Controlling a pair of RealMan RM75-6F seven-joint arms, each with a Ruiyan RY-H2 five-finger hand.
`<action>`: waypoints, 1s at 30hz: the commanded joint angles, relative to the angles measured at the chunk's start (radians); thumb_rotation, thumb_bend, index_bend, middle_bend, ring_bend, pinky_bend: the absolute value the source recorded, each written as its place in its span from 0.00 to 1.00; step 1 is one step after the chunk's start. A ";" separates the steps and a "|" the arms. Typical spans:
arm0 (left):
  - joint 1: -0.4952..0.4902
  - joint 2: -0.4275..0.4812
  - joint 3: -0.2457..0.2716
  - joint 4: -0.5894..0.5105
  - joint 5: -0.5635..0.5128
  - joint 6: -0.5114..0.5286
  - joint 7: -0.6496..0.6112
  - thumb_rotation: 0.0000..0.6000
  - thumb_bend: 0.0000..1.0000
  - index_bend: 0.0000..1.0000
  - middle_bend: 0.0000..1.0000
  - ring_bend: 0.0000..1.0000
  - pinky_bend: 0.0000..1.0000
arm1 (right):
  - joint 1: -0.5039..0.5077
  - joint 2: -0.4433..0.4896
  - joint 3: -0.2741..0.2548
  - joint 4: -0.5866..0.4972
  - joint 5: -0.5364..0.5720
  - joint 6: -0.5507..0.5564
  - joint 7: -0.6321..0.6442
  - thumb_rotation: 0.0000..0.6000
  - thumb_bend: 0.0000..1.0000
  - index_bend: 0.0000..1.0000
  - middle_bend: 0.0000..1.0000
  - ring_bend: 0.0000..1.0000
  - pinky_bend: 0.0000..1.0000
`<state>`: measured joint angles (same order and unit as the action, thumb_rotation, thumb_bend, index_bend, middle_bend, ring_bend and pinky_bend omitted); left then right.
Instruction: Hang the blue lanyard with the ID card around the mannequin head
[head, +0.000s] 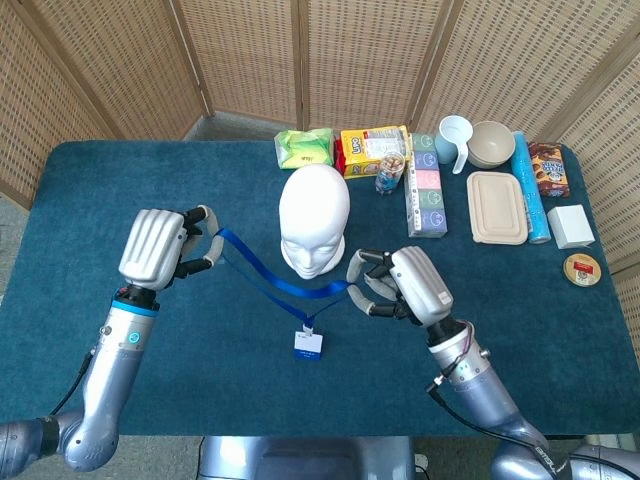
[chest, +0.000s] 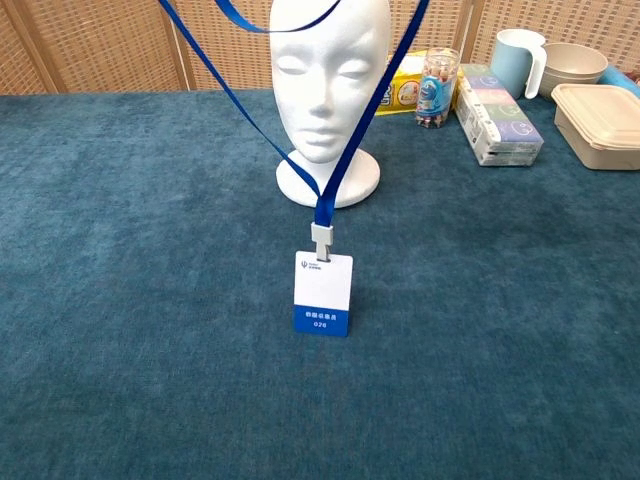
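Table (head: 120, 190) in dark blue cloth held the scene, with the white mannequin head (head: 314, 220) upright near its middle, face toward you. Your left hand (head: 160, 250) and right hand (head: 400, 285) were raised on either side of it, each with fingers pinched on the blue lanyard (head: 270, 285), spreading the loop open in front of the face. The strap ran from the left hand down across to the right, and in the chest view its two runs rose out of the top of the picture while a third span sagged across the forehead. The ID card (chest: 323, 292) hung from a pale clip below the join, white with a blue band at the bottom, seemingly just touching or barely above the cloth in front of the head's base.

You were handling something light and limp: the flat ribbon looked likely to sag, twist and slide through smooth fingers, and the card's weight would pull the loop down toward you. Holding it wide at the top of the loop, well away from the clip, seemed the sound choice.
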<state>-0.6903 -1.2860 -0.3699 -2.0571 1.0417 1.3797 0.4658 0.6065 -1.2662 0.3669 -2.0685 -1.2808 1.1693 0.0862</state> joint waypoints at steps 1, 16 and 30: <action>-0.016 -0.006 -0.016 0.009 -0.023 -0.010 0.006 0.87 0.48 0.60 1.00 1.00 1.00 | 0.029 -0.006 0.033 0.029 0.034 -0.028 0.043 1.00 0.53 0.72 1.00 1.00 1.00; -0.102 -0.051 -0.088 0.123 -0.117 -0.052 0.003 0.88 0.48 0.60 1.00 1.00 1.00 | 0.147 -0.039 0.143 0.146 0.176 -0.109 0.119 1.00 0.53 0.72 1.00 1.00 1.00; -0.177 -0.093 -0.137 0.240 -0.230 -0.101 -0.009 0.88 0.48 0.60 1.00 1.00 1.00 | 0.226 -0.044 0.211 0.288 0.293 -0.190 0.192 1.00 0.53 0.73 1.00 1.00 1.00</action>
<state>-0.8612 -1.3738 -0.5023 -1.8261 0.8203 1.2839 0.4599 0.8262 -1.3099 0.5743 -1.7902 -0.9948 0.9867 0.2721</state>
